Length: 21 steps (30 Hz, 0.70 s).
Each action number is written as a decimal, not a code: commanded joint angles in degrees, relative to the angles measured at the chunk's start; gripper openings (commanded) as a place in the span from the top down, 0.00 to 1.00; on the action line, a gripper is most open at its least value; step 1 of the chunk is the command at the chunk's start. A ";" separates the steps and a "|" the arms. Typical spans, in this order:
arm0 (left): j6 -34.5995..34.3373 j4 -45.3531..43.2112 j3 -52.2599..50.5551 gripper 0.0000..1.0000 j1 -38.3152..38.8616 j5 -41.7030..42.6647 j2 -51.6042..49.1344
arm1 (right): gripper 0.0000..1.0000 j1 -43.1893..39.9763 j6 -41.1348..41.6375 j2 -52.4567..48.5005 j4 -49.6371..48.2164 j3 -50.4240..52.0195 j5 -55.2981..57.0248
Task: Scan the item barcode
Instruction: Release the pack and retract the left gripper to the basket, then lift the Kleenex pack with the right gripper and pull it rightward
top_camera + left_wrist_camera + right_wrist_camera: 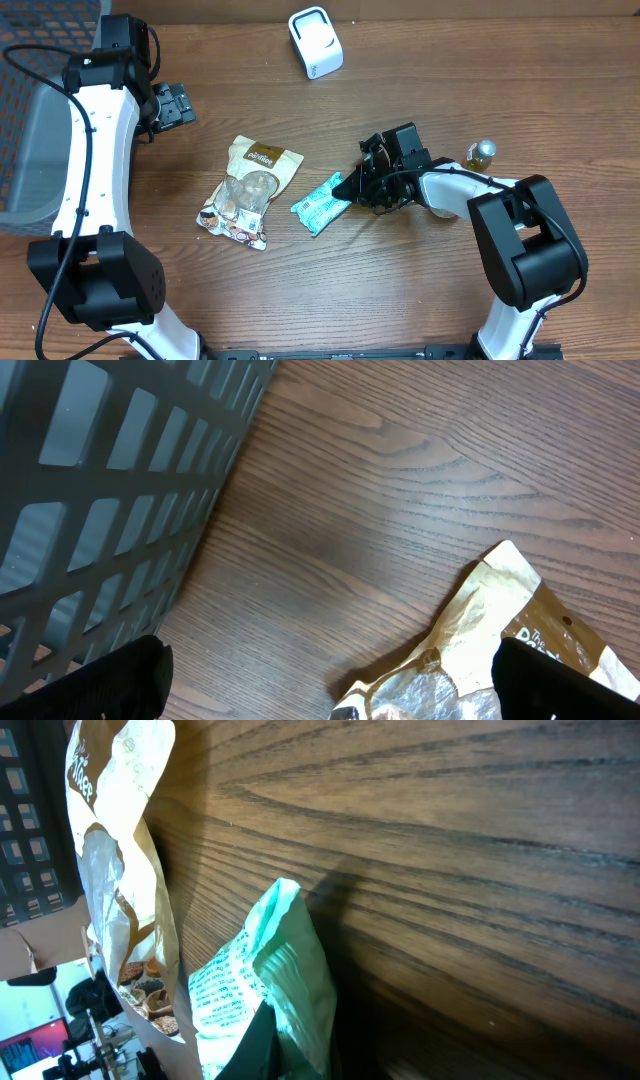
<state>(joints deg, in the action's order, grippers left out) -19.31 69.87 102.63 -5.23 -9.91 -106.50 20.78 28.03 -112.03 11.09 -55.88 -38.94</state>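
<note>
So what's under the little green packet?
Only the wooden table shows around the green packet, which the right gripper pinches at one end. Its underside, and anything printed there, is hidden.

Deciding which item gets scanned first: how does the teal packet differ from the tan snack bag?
The teal packet is smaller than the tan snack bag. The packet is teal and white with dark print. The bag is tan and brown with a clear window. The right claw is shut on the packet's end, while nothing touches the bag. Both are crinkly pouches on the wooden table.
</note>
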 commanded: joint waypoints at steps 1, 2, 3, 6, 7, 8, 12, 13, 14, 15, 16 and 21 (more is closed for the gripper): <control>-0.02 0.04 0.72 0.00 0.00 -0.59 0.42 | 0.96 0.48 -0.87 -1.27 0.37 0.55 3.23; -0.02 0.04 0.72 0.00 0.00 -0.59 0.42 | 0.96 0.48 -0.87 -1.27 0.37 0.55 3.23; -0.02 0.04 0.72 0.00 0.00 -0.59 0.42 | 0.96 0.48 -0.85 -1.27 0.44 0.55 3.21; -0.02 0.04 0.72 0.00 0.00 -0.59 0.42 | 0.96 0.13 -0.85 -1.16 1.05 0.52 0.48; -0.02 0.04 0.72 0.00 0.00 -0.59 0.42 | 0.96 -0.17 -0.87 -0.76 1.18 0.52 -1.60; -0.02 0.02 0.72 0.00 0.00 -0.59 0.42 | 0.96 -0.31 -0.87 -0.22 1.27 0.52 -2.60; -0.02 0.04 0.72 0.00 0.00 -0.59 0.42 | 0.96 -0.15 -2.67 6.34 4.70 0.52 -1.46; -0.02 0.04 0.72 0.00 0.00 -0.59 0.42 | 0.96 -0.02 -2.84 8.31 5.81 0.52 -1.44; -0.02 0.04 0.72 0.00 0.00 -0.59 0.42 | 0.96 0.15 -2.84 11.15 7.30 0.52 -1.46; -0.02 0.04 0.72 0.00 0.00 -0.59 0.42 | 0.96 0.26 -2.84 12.81 8.15 0.52 -1.51; -0.02 0.02 0.72 0.00 0.00 -0.59 0.42 | 0.96 0.28 -2.84 15.17 9.40 0.52 -1.49; -0.02 0.04 0.72 0.00 0.00 -0.59 0.42 | 0.96 0.26 -3.08 25.79 14.64 0.52 -2.10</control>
<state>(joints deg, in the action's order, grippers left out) -19.31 69.89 102.63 -5.23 -9.91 -106.50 20.73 25.85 -93.14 24.34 -55.00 -39.68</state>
